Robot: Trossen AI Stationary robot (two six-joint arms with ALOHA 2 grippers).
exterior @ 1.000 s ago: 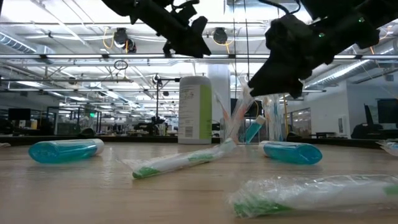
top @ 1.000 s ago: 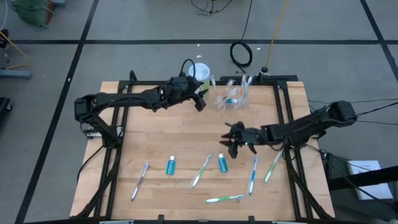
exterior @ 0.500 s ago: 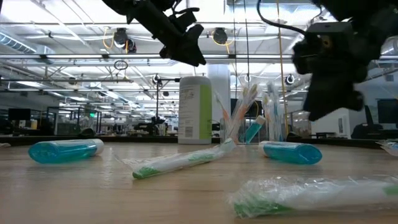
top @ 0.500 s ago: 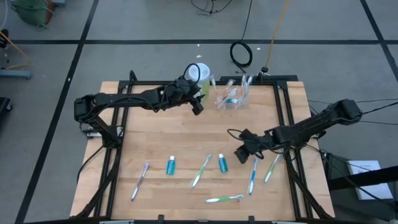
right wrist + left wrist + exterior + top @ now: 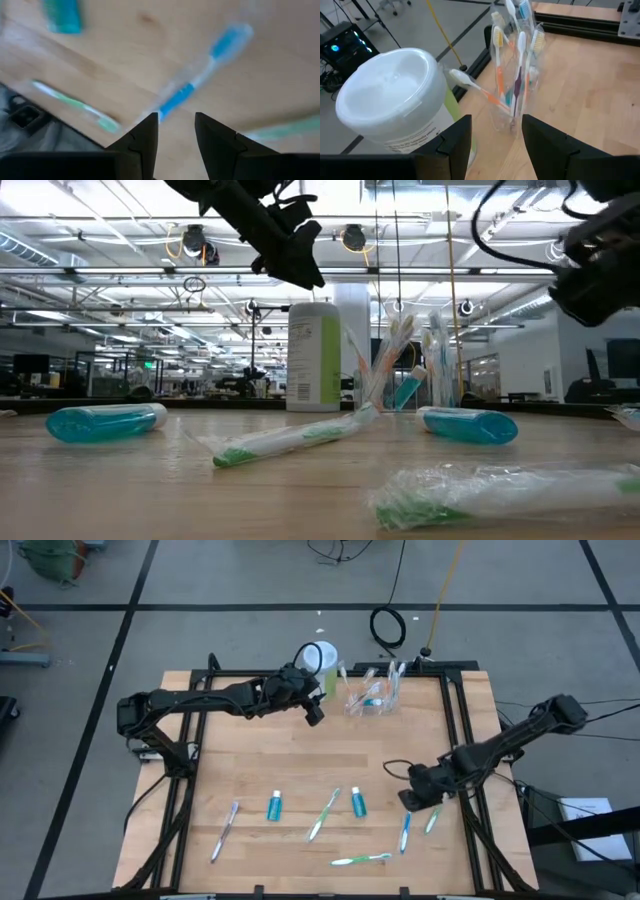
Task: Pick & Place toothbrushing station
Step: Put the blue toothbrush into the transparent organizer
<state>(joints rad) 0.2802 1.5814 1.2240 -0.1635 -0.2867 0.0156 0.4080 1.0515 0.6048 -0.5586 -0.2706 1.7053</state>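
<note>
Table [image 5: 250, 760]: station [image 5: 372, 698] at rear, just beyond open left claw [image 5: 318, 708].

Two matte black, slender jointed arms carry thin black cables looping beside their wrists, each ending in a gripper with two blocky dark fingers [image 5: 455, 142] of angular outline.

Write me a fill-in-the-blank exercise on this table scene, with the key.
1. The clear toothbrush holder stands beside a ____ canister.
2. The right gripper hovers over a ____ toothbrush.
3. Both grippers hold ____.
4. The left gripper points at the ____.

Missing words: white; blue; nothing; holder
</note>
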